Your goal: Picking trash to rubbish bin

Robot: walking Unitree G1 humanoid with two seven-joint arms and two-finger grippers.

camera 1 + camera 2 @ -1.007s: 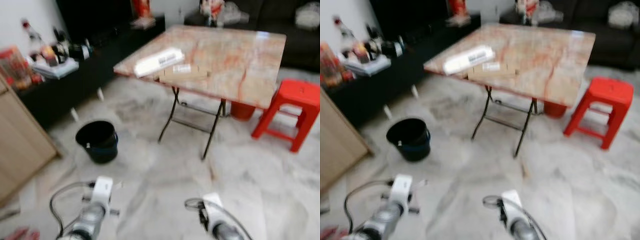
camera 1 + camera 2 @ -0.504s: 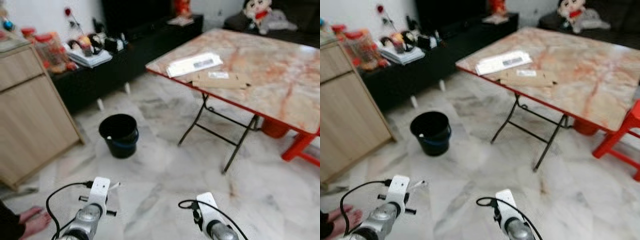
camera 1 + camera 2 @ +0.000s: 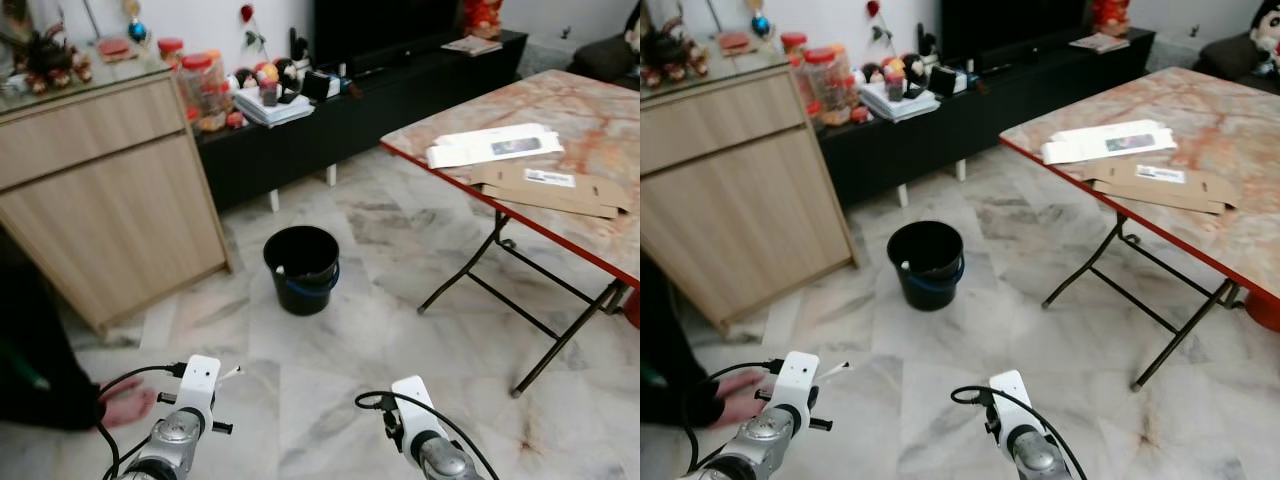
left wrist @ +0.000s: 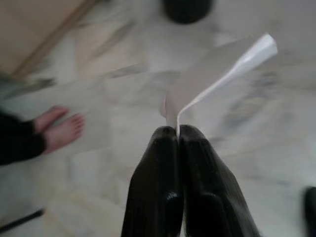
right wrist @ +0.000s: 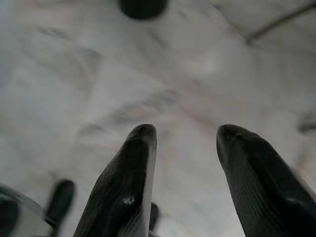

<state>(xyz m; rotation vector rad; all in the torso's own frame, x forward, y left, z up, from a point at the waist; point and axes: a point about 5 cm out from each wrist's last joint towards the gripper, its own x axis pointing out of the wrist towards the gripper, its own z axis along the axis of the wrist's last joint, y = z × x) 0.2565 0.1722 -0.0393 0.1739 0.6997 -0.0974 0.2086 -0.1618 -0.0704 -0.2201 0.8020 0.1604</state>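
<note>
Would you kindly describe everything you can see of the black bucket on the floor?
The black bucket is round, looks like plastic, and stands upright and open on the pale marble floor. A blue band runs around its lower wall, and a small white mark shows near its rim. It sits between the wooden cabinet and the folding table, in front of the dark TV bench. Nothing touches it but the floor.

A black bucket [image 3: 927,263] stands on marble floor [image 3: 970,340] beside a folding table [image 3: 1240,200]

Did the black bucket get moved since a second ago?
No. The bucket sits on the same patch of floor, between the dark TV bench and the folding table. The whole picture shifted because the robot's camera turned.
</note>
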